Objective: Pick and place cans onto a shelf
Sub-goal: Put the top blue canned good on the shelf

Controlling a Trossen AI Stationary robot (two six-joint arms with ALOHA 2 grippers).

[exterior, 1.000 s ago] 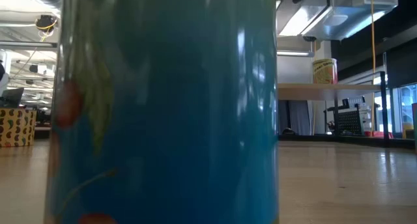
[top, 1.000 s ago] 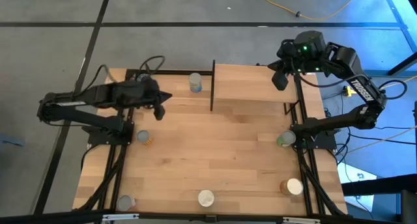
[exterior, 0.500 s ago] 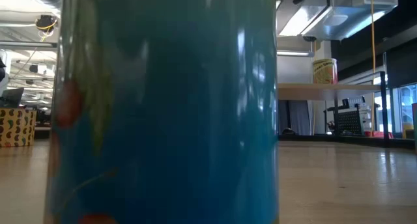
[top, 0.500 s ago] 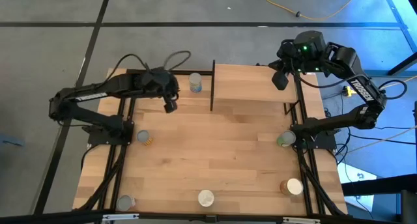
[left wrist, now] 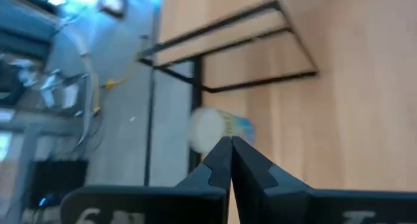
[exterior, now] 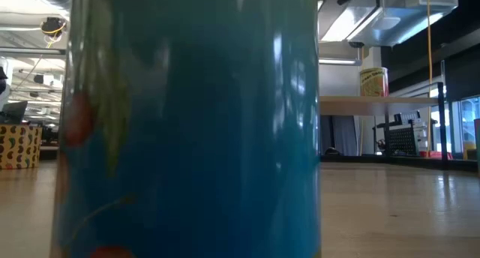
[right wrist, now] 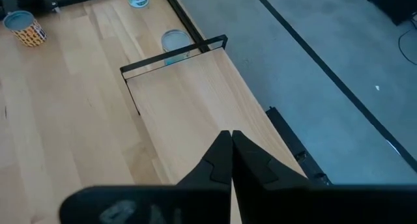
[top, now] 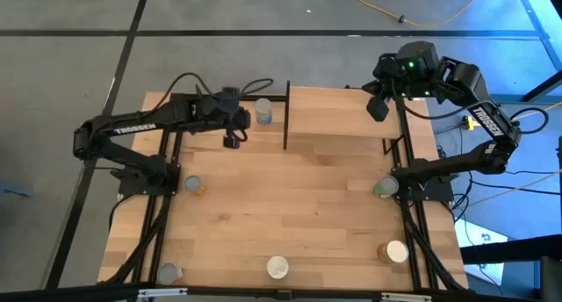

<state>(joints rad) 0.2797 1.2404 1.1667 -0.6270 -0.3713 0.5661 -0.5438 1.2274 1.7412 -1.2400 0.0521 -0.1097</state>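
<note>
Left to right across the bench [top: 290, 214], seen from above.

Left tool [top: 234, 137]: we see it near the back of the bench, just beside and in front of the back can [top: 262, 112], which stands upright left of the shelf [top: 338, 113]. Tool and can are apart. In the left wrist view the fingers [left wrist: 218, 165] meet at their tips, nothing between them, and the can [left wrist: 218, 127] shows blurred just beyond them.

Since the earlier frames the left arm has swung rightward: a second ago its tool sat well left of this can, half a second ago nearer, and now it is closest. The can has not shifted.

Other cans on the bench: one at the left edge [top: 193, 186], one at the front left corner [top: 169, 272], one pale-lidded at front centre [top: 278, 267], a green one at the right edge [top: 385, 189], one at front right [top: 392, 251]. All match the earlier frames.

The shelf carries no can that we can see from above.

Right tool [top: 377, 108]: it hangs over the shelf's back right corner, fingers [right wrist: 225, 160] pressed together and empty. It is unchanged from a second ago.

Low view: a blue can [exterior: 187, 123] fills most of the picture; a yellow can [exterior: 373, 82] stands raised beyond it.
</note>
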